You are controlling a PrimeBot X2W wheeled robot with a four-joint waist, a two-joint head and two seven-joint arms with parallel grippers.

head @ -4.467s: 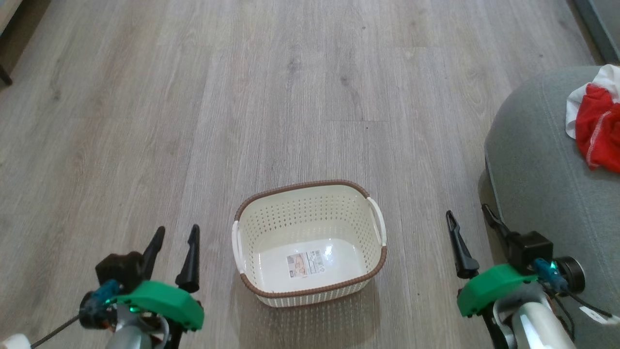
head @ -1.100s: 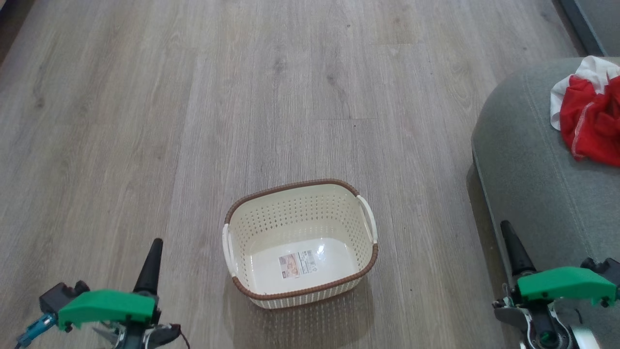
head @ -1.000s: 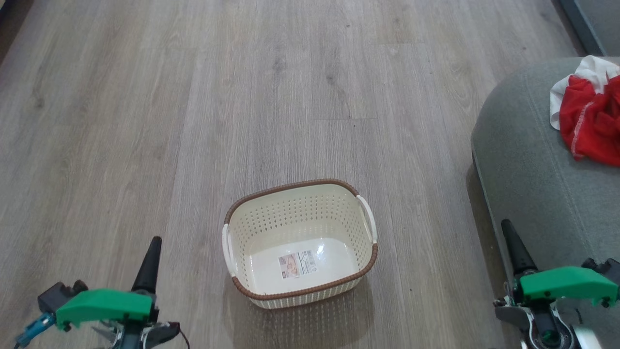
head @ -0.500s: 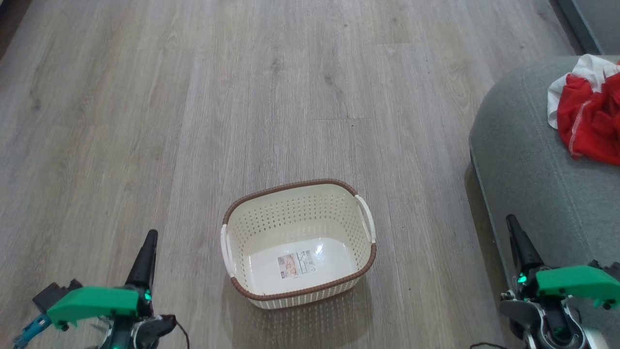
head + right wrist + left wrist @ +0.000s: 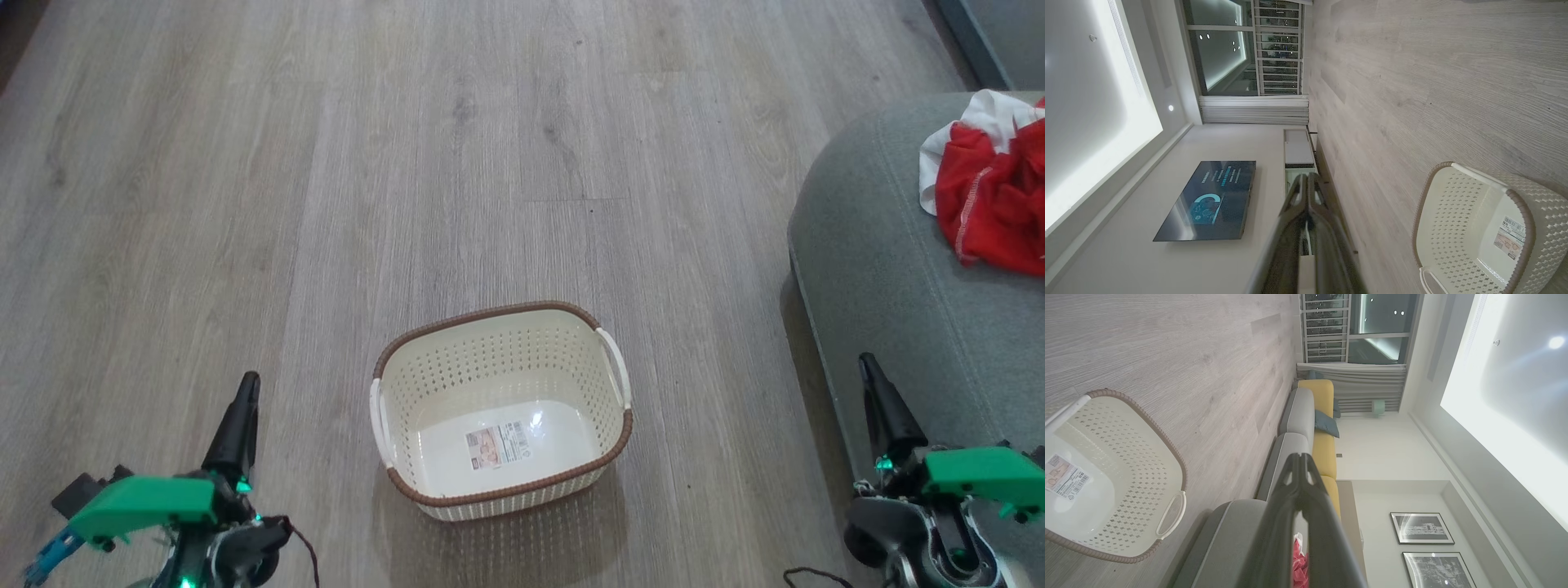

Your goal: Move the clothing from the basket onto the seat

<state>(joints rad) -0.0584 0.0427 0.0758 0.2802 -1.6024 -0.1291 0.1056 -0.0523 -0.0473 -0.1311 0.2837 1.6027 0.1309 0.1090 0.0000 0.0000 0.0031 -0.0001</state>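
Note:
The cream basket (image 5: 490,359) with a brown rim stands on the wood floor in the head view, holding nothing but the sticker on its bottom. The red and white clothing (image 5: 988,200) lies bunched on the grey seat (image 5: 890,269) at the right edge. My left gripper (image 5: 246,385) is shut at the lower left, left of the basket, with nothing in it. My right gripper (image 5: 868,366) is shut at the lower right, against the seat's front edge. The left wrist view shows the basket (image 5: 1122,473), the seat (image 5: 1224,539) and a bit of red clothing (image 5: 1300,565) behind my shut gripper (image 5: 1300,457). The right wrist view shows the basket (image 5: 1453,220) beside my shut gripper (image 5: 1308,177).
Wood floor (image 5: 408,163) stretches ahead of the basket. A grey and yellow sofa (image 5: 1310,412) runs along the wall past the seat. A wall screen (image 5: 1208,200) and a low cabinet (image 5: 1298,151) stand on the opposite side of the room.
Both grippers, open 4.5 s ago, are now shut. In the last second their tips have crept up the view and slightly outward. The view has shifted a little.

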